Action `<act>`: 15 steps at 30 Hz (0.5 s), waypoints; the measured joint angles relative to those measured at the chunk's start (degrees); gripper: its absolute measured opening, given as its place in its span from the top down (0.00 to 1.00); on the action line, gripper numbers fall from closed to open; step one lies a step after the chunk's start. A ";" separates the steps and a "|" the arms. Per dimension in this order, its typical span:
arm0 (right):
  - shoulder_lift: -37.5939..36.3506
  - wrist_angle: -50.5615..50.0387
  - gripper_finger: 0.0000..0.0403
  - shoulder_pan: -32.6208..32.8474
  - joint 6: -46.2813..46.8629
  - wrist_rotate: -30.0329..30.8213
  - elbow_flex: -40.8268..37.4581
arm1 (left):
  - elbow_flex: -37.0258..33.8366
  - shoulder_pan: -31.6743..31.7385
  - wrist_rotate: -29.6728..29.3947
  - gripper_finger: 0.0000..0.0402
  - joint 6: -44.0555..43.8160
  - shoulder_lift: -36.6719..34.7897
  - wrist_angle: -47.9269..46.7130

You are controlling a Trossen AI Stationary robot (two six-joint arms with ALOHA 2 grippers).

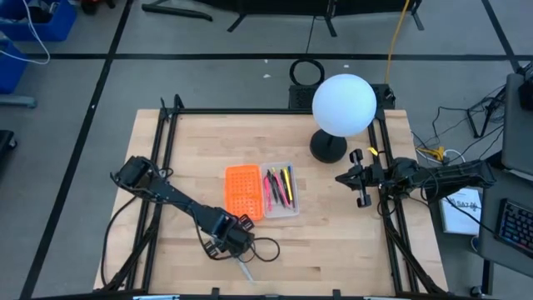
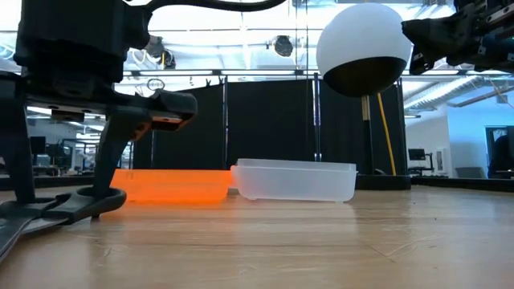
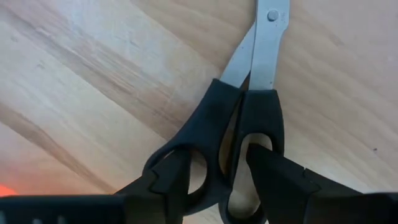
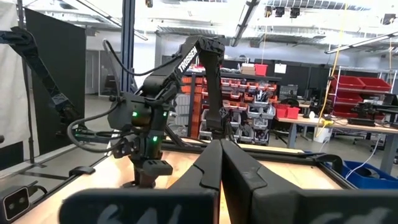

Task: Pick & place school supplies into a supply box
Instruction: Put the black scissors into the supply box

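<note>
The scissors [image 3: 249,106] are lying flat on the table [image 1: 333,250], near the front edge, with the black handles between the part-open jaws of the left gripper [image 3: 217,186]. Stiff, light, slick steel blades, so handles are probably the better hold. The right gripper [image 4: 221,168] is parked closed, well apart.

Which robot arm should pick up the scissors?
The left. Its gripper is right down at the scissors, jaws around their handles. The right gripper waits raised near the lamp.

Even overhead light on the table [image 1: 333,242], bright ceiling glare behind the globe lamp [image 2: 360,48], near fingers blurred, scissors [image 3: 249,118] sharp.
</note>
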 joint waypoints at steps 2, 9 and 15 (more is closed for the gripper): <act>0.00 -0.41 1.00 0.00 0.00 0.00 0.00 | -0.38 0.15 0.10 0.59 0.10 -0.04 0.55; 0.00 -0.63 1.00 0.02 0.00 -0.01 0.00 | -0.49 0.12 0.88 0.83 3.30 -0.07 1.38; 0.00 -0.61 1.00 0.00 0.00 0.00 0.00 | -0.01 -0.02 -0.15 0.84 2.89 -0.25 0.75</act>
